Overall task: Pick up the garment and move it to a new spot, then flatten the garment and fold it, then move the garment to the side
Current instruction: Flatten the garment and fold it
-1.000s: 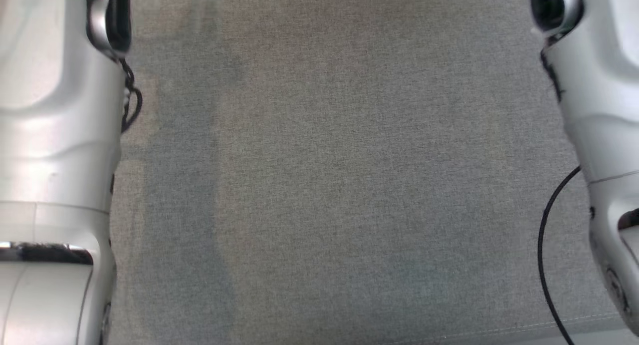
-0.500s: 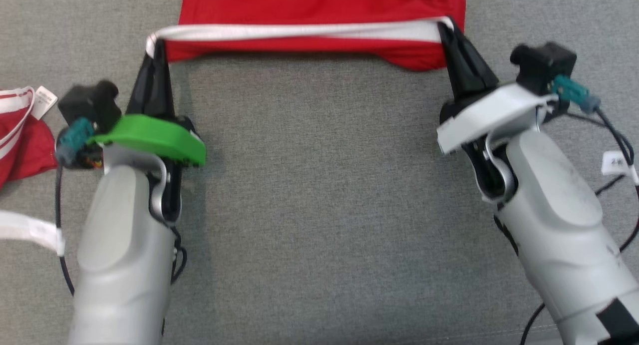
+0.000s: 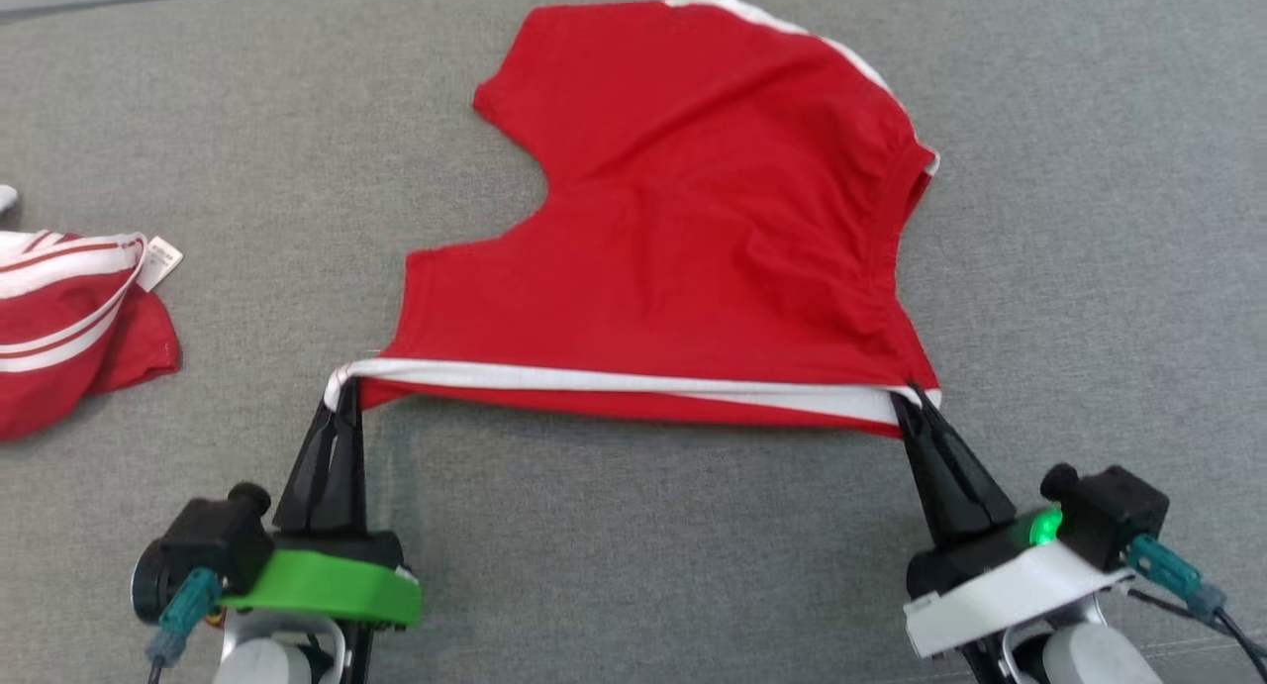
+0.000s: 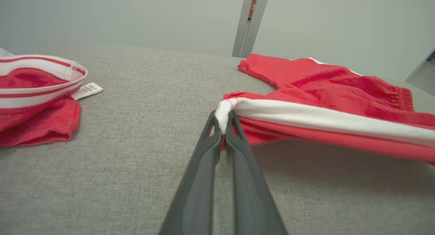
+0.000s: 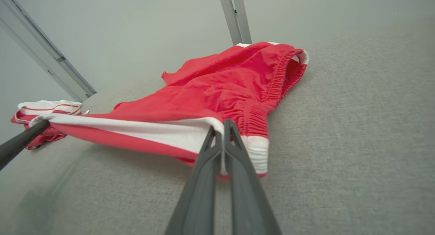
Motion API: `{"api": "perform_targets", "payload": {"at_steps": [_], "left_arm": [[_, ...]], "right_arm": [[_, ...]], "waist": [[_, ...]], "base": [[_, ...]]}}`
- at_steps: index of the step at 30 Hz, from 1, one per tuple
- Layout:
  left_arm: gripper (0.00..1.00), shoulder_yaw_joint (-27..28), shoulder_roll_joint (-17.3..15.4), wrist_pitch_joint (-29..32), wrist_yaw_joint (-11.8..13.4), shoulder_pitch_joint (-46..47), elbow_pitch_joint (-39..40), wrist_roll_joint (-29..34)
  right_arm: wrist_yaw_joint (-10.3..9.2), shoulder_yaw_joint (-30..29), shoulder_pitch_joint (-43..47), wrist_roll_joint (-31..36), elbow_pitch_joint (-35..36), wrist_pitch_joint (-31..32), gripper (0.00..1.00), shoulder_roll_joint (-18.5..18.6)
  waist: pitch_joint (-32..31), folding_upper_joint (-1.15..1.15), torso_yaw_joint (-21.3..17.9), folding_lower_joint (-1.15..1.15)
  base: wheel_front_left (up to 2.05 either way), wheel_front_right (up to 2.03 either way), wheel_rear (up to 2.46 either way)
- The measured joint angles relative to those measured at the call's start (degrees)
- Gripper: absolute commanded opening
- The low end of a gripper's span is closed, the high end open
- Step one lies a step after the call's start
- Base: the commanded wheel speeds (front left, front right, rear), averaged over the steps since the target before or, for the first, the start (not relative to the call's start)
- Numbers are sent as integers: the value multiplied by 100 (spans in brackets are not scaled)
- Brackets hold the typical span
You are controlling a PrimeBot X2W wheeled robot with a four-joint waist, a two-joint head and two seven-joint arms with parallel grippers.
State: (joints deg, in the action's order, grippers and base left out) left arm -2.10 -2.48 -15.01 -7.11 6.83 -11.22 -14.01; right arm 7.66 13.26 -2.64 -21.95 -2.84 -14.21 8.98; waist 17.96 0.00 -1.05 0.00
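A pair of red shorts [image 3: 683, 229] with a white side stripe lies spread on the grey cloth surface, its near edge lifted and stretched taut. My left gripper [image 3: 341, 392] is shut on the left end of the white stripe [image 4: 224, 112]. At the other end, by the elastic waistband [image 5: 275, 82], my right gripper [image 3: 909, 399] is shut on the stripe's corner [image 5: 221, 126]. The far part of the shorts [image 5: 231, 75] rests flat on the surface, while the held edge hangs a little above it.
A second red garment with white stripes and a label [image 3: 69, 318] lies bunched at the far left, apart from my left gripper. Grey metal frame posts [image 5: 234, 15] stand behind the surface. Bare grey cloth [image 3: 633, 545] lies between my two arms.
The head camera has swung, so the whole picture shifted: first bare cloth, then the shorts' edge, now the whole shorts. Both grippers stay shut on the white stripe's ends.
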Motion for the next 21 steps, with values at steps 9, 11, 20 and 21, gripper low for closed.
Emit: {"api": "perform_targets", "payload": {"at_steps": [9,11,20,21], "left_arm": [[0,60,-121,389,163,-744,1087,-22],[0,30,-181,459,162,-711,1150,-13],[0,-397,-554,867,15,1254,737,42],[0,-441,-582,931,1,1536,606,33]], "right_arm": [[34,-254,995,168,1132,592,0,-207],[34,-288,976,168,1196,668,0,-225],[31,-724,-318,78,965,820,0,-341],[31,-764,-509,58,878,871,0,-339]], "waist": [[-347,0,-190,0],[-327,0,-236,0],[175,0,-307,0],[250,0,-315,0]], "base": [[0,0,0],[0,0,0],[0,0,0],[0,0,0]]}}
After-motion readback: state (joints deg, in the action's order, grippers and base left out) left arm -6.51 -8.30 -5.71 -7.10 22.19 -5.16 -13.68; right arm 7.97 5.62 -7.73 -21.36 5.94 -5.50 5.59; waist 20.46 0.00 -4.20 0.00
